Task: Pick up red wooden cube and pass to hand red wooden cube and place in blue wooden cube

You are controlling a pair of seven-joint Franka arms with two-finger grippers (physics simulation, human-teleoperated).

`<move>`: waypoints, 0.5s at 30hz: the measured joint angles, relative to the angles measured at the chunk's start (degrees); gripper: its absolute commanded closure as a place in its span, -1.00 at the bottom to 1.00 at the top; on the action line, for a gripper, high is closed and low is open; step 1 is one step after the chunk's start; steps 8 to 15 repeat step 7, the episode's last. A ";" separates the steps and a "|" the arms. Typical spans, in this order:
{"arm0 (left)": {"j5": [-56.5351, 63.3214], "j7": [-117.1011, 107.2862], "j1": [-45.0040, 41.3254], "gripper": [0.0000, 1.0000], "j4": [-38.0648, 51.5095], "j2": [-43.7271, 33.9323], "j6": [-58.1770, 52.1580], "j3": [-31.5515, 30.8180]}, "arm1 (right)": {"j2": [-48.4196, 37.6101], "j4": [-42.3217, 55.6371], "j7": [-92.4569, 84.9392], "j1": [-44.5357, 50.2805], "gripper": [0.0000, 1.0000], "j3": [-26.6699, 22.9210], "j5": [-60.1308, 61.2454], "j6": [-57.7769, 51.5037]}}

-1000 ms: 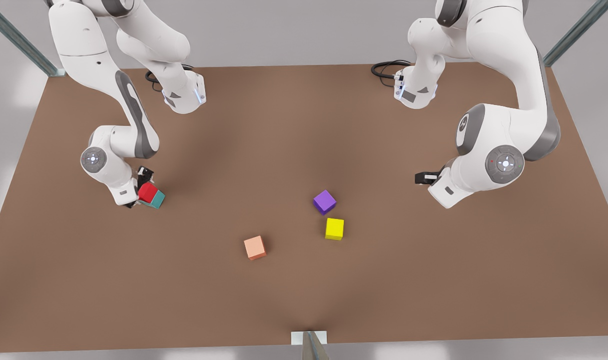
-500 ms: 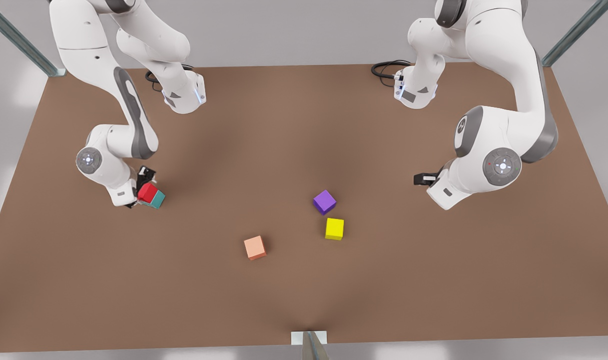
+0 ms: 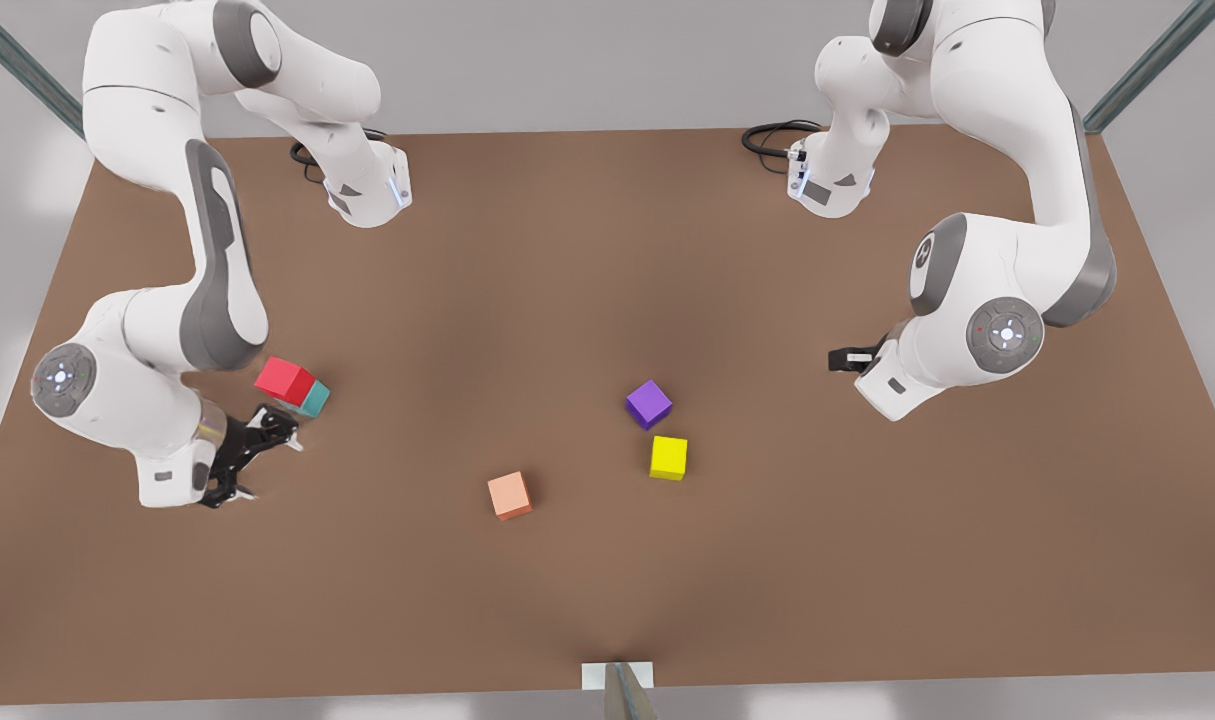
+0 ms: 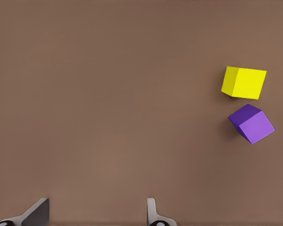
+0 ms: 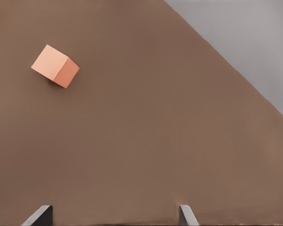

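My red cube [image 3: 285,380] sits tilted atop the teal cube [image 3: 315,400], just beside my open skeletal claw [image 3: 257,452].

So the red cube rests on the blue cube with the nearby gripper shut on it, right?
Not shut: the red wooden cube rests on the blue wooden cube, but the front view shows the right gripper beside it open, not touching it. The left gripper waits open.
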 measured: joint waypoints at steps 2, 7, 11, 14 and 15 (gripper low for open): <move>0.01 -0.02 0.06 -1.00 0.00 -0.01 0.00 0.00 | -5.85 2.23 5.92 1.05 -1.00 0.36 -1.41 -6.79; -0.01 -0.07 0.10 -1.00 0.00 -0.01 0.00 0.00 | -10.43 -5.04 17.95 0.16 -1.00 -0.06 -2.27 -14.61; -0.01 -0.07 0.10 -1.00 0.00 -0.01 0.00 0.00 | -10.43 -5.04 17.95 0.16 -1.00 -0.06 -2.27 -14.61; -0.01 -0.07 0.10 -1.00 0.00 -0.01 0.00 0.00 | -10.43 -5.04 17.95 0.16 -1.00 -0.06 -2.27 -14.61; -0.01 -0.07 0.10 -1.00 0.00 -0.01 0.00 0.00 | -10.43 -5.04 17.95 0.16 -1.00 -0.06 -2.27 -14.61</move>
